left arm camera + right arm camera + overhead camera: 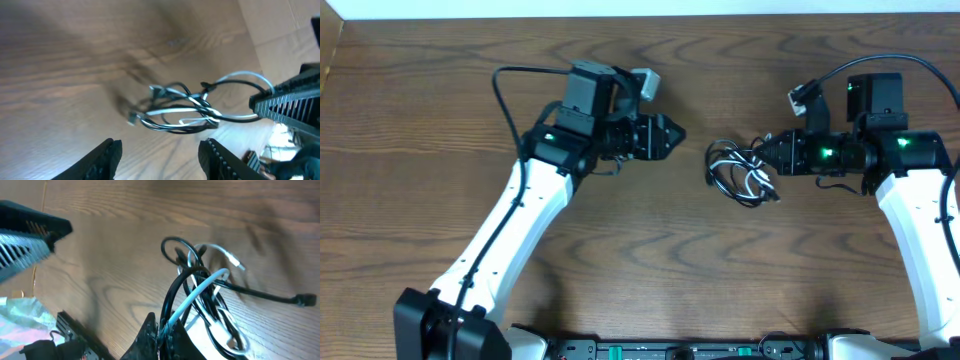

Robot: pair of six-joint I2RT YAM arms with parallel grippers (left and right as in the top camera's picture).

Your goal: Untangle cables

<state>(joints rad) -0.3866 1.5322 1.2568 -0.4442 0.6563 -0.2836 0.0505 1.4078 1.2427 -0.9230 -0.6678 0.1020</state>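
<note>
Cables (200, 287): black and white cords, tangled in one bundle held above the table (620, 250), right of centre.
Right hand (161, 332): clamped on the bundle's near strands.
Left hand (672, 135): fingers held apart, nothing gripped, pointed at the bundle, just short of it.

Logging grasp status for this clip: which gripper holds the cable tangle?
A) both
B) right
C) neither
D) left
B: the right gripper is shut on black and white strands of the cable tangle, while the left gripper is open and stops short of it.
</note>
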